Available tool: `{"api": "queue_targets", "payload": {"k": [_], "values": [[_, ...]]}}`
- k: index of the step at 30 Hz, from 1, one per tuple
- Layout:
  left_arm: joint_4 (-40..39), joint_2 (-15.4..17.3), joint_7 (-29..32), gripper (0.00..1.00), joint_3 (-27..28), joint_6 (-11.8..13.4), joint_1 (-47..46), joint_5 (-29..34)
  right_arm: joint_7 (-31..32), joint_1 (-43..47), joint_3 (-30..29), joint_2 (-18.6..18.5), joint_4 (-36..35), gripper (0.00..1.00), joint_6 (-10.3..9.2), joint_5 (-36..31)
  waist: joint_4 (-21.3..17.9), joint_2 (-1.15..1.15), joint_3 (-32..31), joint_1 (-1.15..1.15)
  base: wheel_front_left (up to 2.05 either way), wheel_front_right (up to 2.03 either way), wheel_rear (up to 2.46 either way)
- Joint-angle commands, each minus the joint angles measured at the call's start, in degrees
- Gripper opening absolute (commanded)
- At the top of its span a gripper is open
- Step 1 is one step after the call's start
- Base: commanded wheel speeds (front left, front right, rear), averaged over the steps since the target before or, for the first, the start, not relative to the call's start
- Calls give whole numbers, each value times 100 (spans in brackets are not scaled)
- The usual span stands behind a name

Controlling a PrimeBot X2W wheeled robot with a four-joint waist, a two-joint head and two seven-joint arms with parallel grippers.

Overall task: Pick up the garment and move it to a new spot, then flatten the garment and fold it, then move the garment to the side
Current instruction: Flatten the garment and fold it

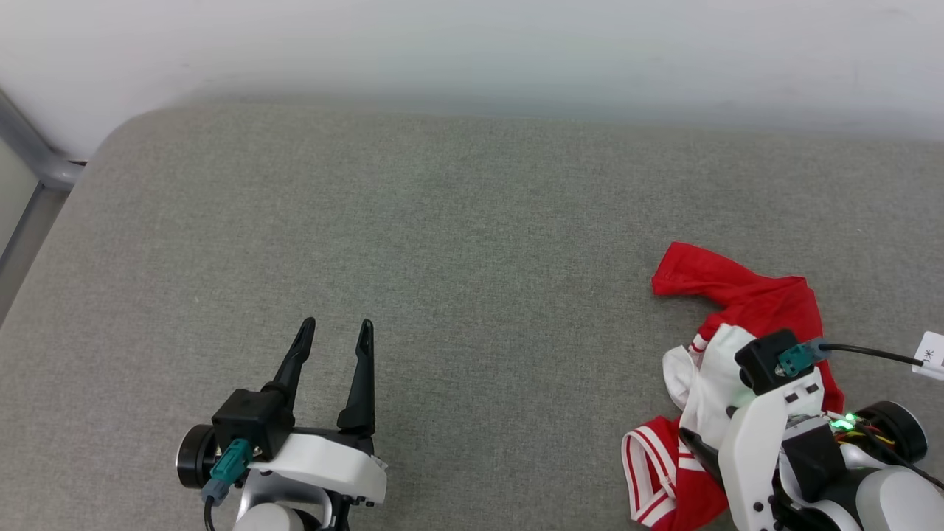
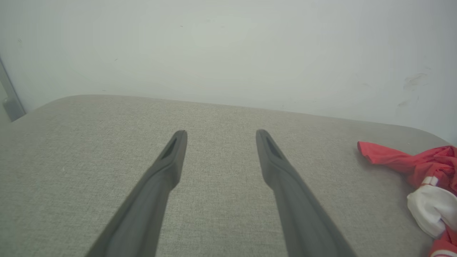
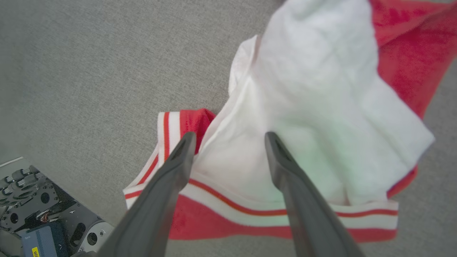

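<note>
Now your garment (image 1: 745, 310) lies bunched at the grey cushion's (image 1: 442, 221) near right. Your right gripper (image 3: 230, 137) hangs spread over its white sleeve. Your left gripper (image 1: 337, 322) is spread above broad cushion that reaches the far wall (image 1: 472, 44).

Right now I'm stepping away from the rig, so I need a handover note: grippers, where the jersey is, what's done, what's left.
Jersey: crumpled, near right of the grey cushion.
Left gripper: open, empty, above bare cushion.
Right gripper: fingers open over the white sleeve, no grip yet.
Done: nothing visible.
Left: grasp, relocate, flatten, fold, set aside.
</note>
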Motion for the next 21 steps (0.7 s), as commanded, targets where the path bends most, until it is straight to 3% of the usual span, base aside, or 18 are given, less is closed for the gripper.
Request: {"api": "queue_targets", "payload": {"k": [1, 2, 4, 14, 16, 21], "values": [[-3, -35, -13, 100, 3, -16, -93, -22, 67, -51, -15, -35, 86, 100, -2, -29, 31, 0, 46, 0, 0, 0, 0], [1, -39, -13, 100, 5, -19, -95, -23, 91, -34, -38, -21, 121, 49, -2, -11, 36, 0, 59, 0, 0, 0, 0], [-2, -40, -13, 100, 24, -20, -97, -25, 52, 6, -140, 32, 108, 0, -2, 0, 29, 0, 88, 0, 0, 0, 0], [-24, -44, -13, 100, 112, -37, -126, 50, -466, 355, -1047, 410, -367, 0, -2, -171, -261, 0, 151, 0, 0, 0, 0], [-3, -41, -13, 100, 129, -48, -141, 78, -1041, 518, -1642, 711, -440, 0, -2, -240, -379, 0, 129, 0, 0, 0, 0], [19, -39, -13, 100, 128, -85, -153, 101, -1750, 698, -2561, 1061, -109, 0, -2, -311, -468, 0, 88, 0, 0, 0, 0]]}}
